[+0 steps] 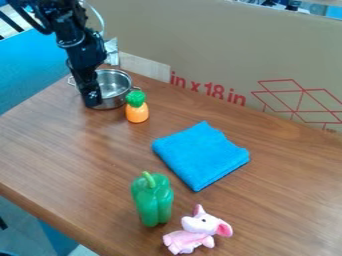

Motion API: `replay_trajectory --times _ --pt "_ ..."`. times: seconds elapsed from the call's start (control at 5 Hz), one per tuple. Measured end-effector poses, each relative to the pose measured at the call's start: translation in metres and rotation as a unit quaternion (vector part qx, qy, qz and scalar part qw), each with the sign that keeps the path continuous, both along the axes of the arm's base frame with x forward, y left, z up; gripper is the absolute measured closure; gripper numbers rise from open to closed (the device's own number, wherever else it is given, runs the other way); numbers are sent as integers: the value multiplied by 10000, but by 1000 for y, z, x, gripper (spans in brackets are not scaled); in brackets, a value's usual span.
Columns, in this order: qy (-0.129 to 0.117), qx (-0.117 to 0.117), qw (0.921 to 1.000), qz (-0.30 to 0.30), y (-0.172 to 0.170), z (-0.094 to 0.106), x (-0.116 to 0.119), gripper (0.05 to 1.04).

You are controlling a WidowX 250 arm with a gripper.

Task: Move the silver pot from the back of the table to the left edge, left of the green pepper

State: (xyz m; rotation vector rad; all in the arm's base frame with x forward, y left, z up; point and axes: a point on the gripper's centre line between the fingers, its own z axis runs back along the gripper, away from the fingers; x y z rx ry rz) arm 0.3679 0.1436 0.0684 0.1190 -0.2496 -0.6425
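The black gripper (93,100) hangs at the upper left, in front of the left side of a silver metal pot (115,86) and partly covering it. Whether it touches the pot I cannot tell. Just right of the pot stands an orange toy carrot with a green top (137,111). A folded blue cloth (200,155) lies flat near the middle of the table. Toward the front stands a green bell pepper (153,200), and a pink and white plush toy (196,230) sits to its lower right.
The brown wooden table (73,150) has its front edge running along the lower left. A large cardboard sheet (220,45) with red print stands along the back. Blue surfaces (33,65) lie beyond the table's left side.
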Motion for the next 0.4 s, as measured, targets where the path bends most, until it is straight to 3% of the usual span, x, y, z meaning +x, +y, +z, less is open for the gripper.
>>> replay_trajectory --times 0.4 --pt "227 -32 9997 79 4 -23 17 77"
